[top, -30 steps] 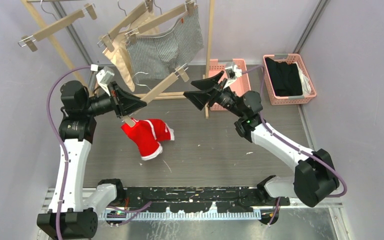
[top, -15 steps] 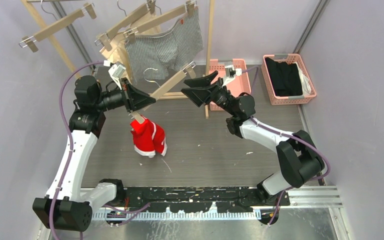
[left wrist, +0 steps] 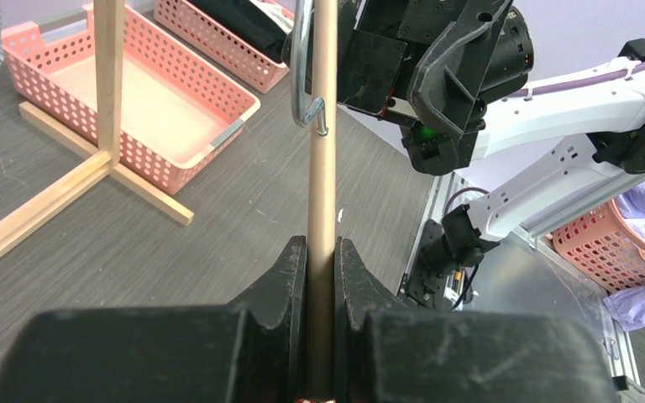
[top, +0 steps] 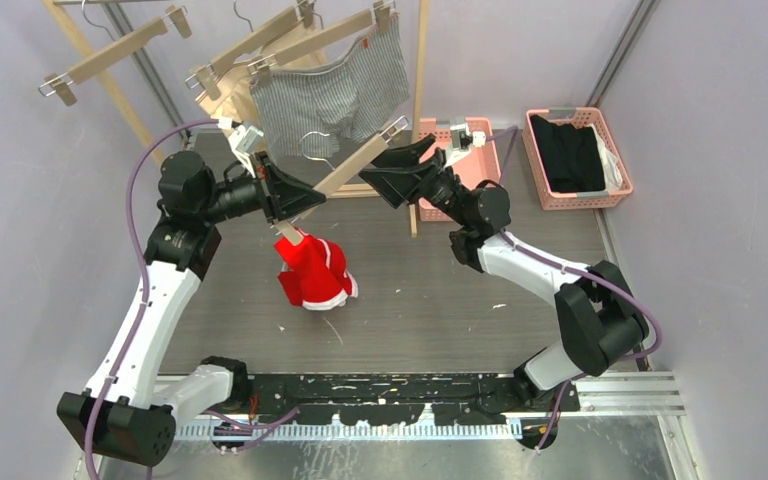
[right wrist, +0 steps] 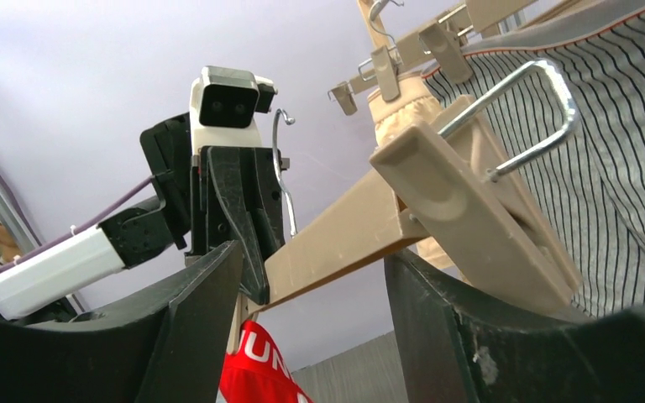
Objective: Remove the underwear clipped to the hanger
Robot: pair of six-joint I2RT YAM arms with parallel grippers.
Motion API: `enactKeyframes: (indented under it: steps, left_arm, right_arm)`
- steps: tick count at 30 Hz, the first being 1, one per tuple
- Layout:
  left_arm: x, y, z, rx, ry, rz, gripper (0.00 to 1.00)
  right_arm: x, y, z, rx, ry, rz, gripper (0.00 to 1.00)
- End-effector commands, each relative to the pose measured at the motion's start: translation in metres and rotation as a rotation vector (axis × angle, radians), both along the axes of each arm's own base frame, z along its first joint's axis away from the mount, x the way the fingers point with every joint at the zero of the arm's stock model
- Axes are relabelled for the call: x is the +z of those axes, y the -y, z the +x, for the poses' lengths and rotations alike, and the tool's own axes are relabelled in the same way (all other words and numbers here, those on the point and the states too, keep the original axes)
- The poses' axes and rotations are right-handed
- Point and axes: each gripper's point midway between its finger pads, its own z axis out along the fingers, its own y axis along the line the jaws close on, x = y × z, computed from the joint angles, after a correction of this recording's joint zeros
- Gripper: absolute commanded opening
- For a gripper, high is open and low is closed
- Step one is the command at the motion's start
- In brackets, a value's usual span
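Observation:
My left gripper (top: pixel 297 199) is shut on the bar of a wooden clip hanger (top: pixel 352 166), held slanted in the air. The small red underwear (top: pixel 314 274) with white trim hangs from the hanger's lower clip. In the left wrist view the hanger bar (left wrist: pixel 322 143) runs up between my shut left gripper (left wrist: pixel 321 248). My right gripper (top: pixel 397 172) is open at the hanger's upper end. In the right wrist view the right gripper (right wrist: pixel 312 253) stands either side of the bar, the upper clip (right wrist: pixel 470 201) beside one finger. The pinstriped boxer briefs (top: pixel 332 92) and the beige piece (top: pixel 228 103) hang clipped on the rack.
A wooden rack post (top: pixel 422 60) stands behind the grippers, with an empty clip hanger (top: pixel 110 55) at far left. A pink basket (top: pixel 430 128) sits behind the right arm. A second pink basket (top: pixel 560 115) at the right holds black clothing.
My left gripper has carried the hanger to the right, and the red underwear has swung with it. My right gripper has closed in around the hanger's upper end.

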Motion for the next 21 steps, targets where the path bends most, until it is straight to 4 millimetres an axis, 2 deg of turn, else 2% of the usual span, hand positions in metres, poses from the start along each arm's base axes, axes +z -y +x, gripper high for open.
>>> enactKeyframes:
  steps: [1,4,8,11,13,14,15,21]
  left_arm:
    - [0.032,0.008,-0.008,-0.009,0.12,-0.056,0.0]
    - [0.032,0.014,-0.006,-0.009,0.115,-0.082,0.0]
    - [0.03,0.022,-0.004,-0.014,0.104,-0.091,0.0]
    - [0.029,0.026,-0.005,-0.02,0.103,-0.093,0.0]
    - [0.028,0.026,-0.003,-0.01,0.1,-0.093,0.0]
    - [0.027,0.026,-0.002,-0.003,0.101,-0.093,0.0]
    - [0.026,0.026,-0.001,0.001,0.098,-0.092,0.0]
    - [0.016,0.026,0.003,0.019,0.078,-0.085,0.0]
  right_arm:
    - [0.033,0.002,-0.004,-0.02,0.085,0.068,0.67]
    - [0.035,-0.001,-0.003,-0.02,0.085,0.073,0.66]
    - [0.037,-0.005,0.0,-0.02,0.082,0.064,0.55]
    - [0.037,-0.007,0.0,-0.025,0.084,0.058,0.38]
    - [0.037,-0.007,-0.001,-0.023,0.088,0.054,0.21]
    - [0.037,-0.007,-0.001,-0.026,0.086,0.051,0.08]
    - [0.037,-0.007,0.0,-0.03,0.085,0.048,0.02]
    - [0.041,-0.002,-0.001,-0.062,0.094,0.05,0.01]
